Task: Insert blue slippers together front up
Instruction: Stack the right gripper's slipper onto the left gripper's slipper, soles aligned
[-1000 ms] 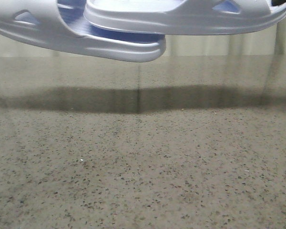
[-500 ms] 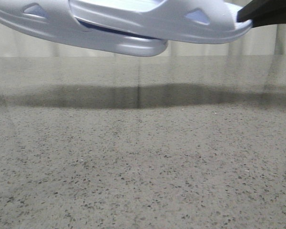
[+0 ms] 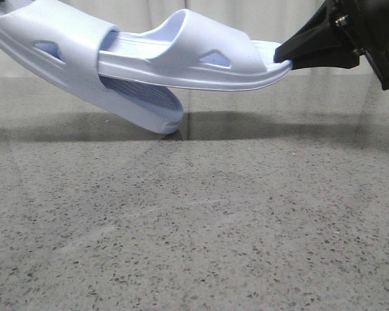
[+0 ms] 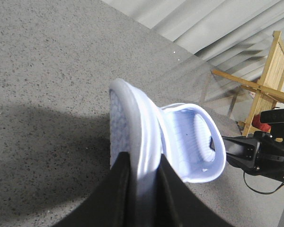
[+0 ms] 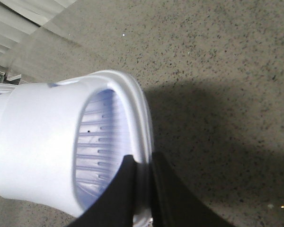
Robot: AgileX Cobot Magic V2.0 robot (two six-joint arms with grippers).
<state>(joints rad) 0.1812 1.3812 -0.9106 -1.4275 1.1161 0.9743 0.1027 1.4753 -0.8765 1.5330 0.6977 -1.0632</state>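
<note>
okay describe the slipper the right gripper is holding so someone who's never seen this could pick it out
Above the speckled table, two pale blue slippers overlap. The right slipper lies nearly level, its end pinched by the black right gripper. Its other end is tucked under the strap of the steeply tilted left slipper.

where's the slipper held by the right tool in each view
Front view: pale lavender-blue foam slipper, upper centre, its heel pushed under the other slipper's strap.
Left wrist view: centre right, beyond the gripped slipper.
Right wrist view: lower left.
Shared landmark: grey speckled table.
</note>
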